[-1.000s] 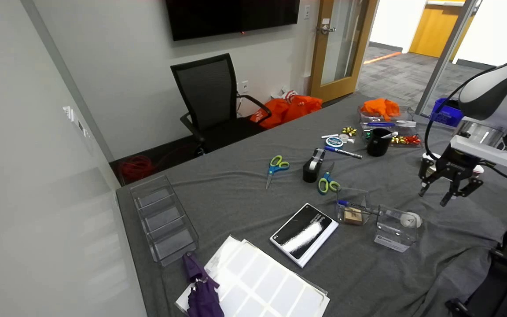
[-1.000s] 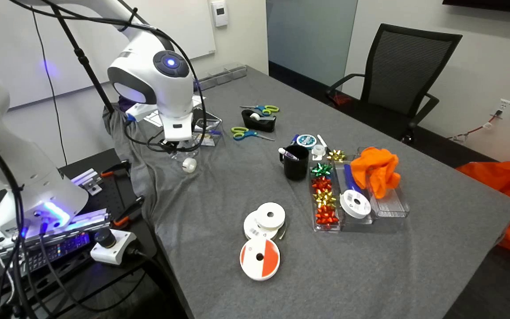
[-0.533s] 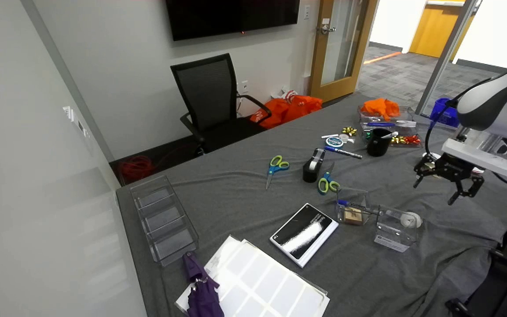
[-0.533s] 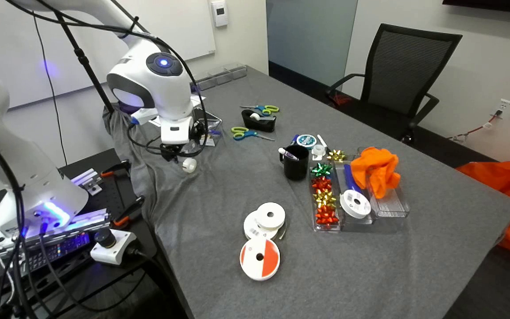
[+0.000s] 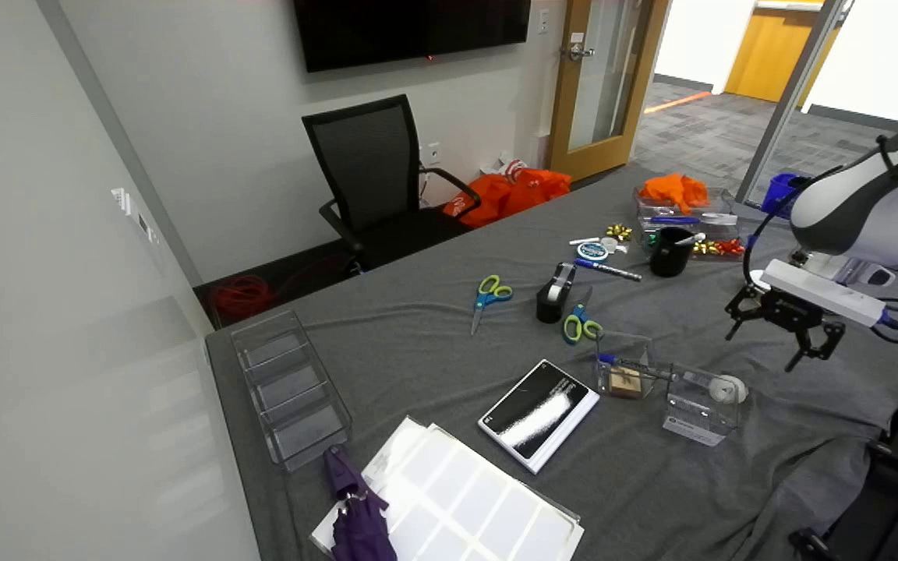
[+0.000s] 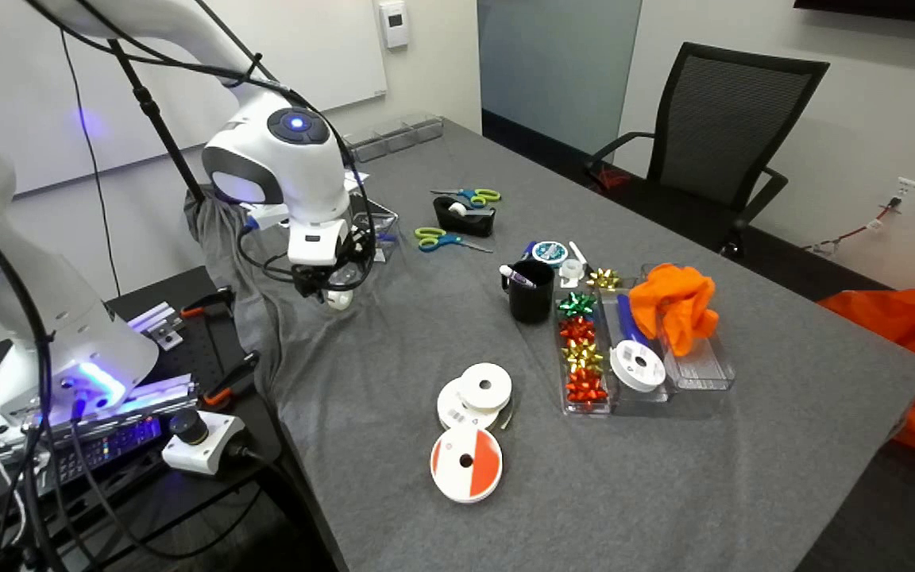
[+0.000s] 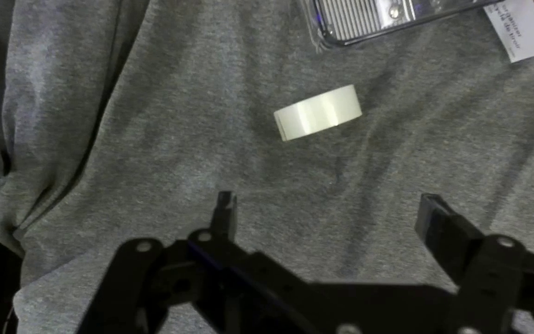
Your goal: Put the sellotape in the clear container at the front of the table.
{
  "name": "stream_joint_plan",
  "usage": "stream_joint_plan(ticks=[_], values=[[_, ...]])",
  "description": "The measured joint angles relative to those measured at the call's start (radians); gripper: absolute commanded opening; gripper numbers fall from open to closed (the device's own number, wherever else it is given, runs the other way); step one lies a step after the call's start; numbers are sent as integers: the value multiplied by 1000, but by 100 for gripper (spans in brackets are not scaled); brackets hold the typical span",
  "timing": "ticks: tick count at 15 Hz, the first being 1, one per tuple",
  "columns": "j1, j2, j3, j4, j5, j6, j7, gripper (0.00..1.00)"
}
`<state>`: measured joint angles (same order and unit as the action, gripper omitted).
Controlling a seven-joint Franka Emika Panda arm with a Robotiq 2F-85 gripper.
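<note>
A white tape roll [image 7: 318, 113] stands on its edge on the grey cloth in the wrist view, ahead of my fingers. In an exterior view the roll [image 5: 728, 389] shows beside a small clear container [image 5: 694, 401] with a white label. That container [image 7: 350, 18] is partly in the wrist view at the top, apart from the roll. My gripper [image 5: 759, 352] is open and empty, above the table, to the right of the container. Its spread fingers [image 7: 327, 197] show in the wrist view. In an exterior view the roll [image 6: 338, 299] is partly covered by my gripper.
A second small clear box [image 5: 624, 366] holds a blue pen and a wooden block. A book [image 5: 539, 413], scissors [image 5: 580, 321] and a black tape dispenser [image 5: 556, 292] lie beyond. A black mug [image 6: 529, 294] and ribbon spools [image 6: 465, 465] stand elsewhere on the table.
My gripper has shifted left in an exterior view and turned, its jaws showing wider. It sits a little lower against the roll in an exterior view. The roll and containers have not moved.
</note>
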<state>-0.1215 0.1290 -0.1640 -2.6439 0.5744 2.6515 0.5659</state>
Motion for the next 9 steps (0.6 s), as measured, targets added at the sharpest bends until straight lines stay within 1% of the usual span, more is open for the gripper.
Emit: stream_joint_plan(ticks=[3, 4, 6, 9], values=[[0, -2, 0, 0, 8, 0, 13, 100], [0, -1, 3, 0, 39, 0, 35, 100], [1, 1, 10, 0, 135, -1, 66, 100], [1, 7, 20, -1, 319, -1, 80, 100]])
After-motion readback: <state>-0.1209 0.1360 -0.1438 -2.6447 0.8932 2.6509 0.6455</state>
